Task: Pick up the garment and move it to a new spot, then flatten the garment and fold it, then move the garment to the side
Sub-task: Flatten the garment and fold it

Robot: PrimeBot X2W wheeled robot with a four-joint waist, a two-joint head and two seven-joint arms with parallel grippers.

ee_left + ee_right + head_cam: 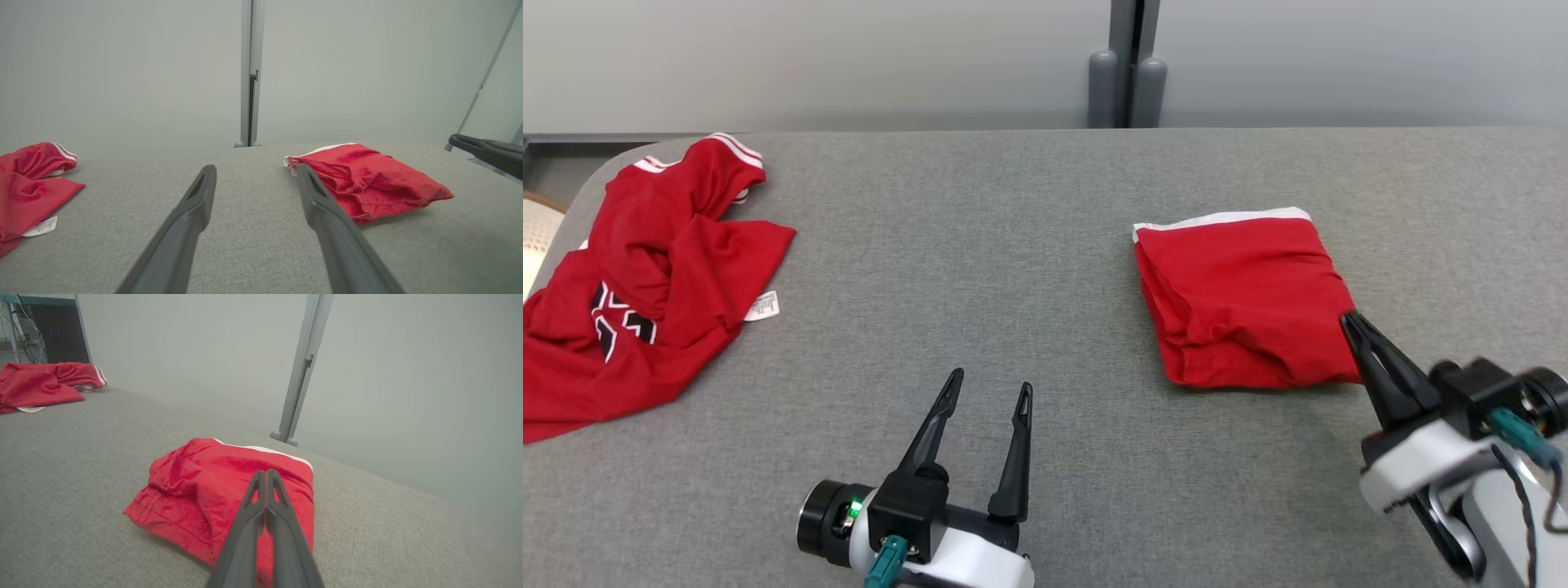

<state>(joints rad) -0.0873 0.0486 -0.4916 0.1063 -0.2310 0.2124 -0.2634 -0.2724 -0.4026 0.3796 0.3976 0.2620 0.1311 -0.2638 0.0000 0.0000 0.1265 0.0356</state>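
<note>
2 red garments lie on the grey fabric-covered table (1013, 204) in the head view. The folded red cloth garment with a white band (1241, 302) sits at 3 o'clock from the table's middle. It is a compact, roughly square packet, with the band along its 12 o'clock edge and soft puckers down its 9 o'clock side. The crumpled red jersey with white-striped trim (645, 286) lies well apart at 9 o'clock. The right gripper (1347, 320) reaches in from 5 o'clock, its 2 dark fingers pressed together and the tips at the packet's 4 o'clock edge. The left gripper (992, 382) hangs at 6 o'clock, spread wide and holding nothing.

In the left wrist view, the spread fingers frame bare table. The folded garment (367, 179) lies at 3 o'clock, layered and a little puffy along its near edge. The right gripper's tip (457, 142) shows at 3 o'clock, seemingly just clear of the cloth.

In the right wrist view, the closed pair overlaps the folded garment (196, 490). No cloth shows pinched between them, and I cannot tell whether they touch it.

Folding looks nearly done, so the step in hand is probably neatening the packet where it lies. Moving it aside afterwards likely calls for a pinch through all layers at the near edge, or a low, slow push, so the fold stays shut.
</note>
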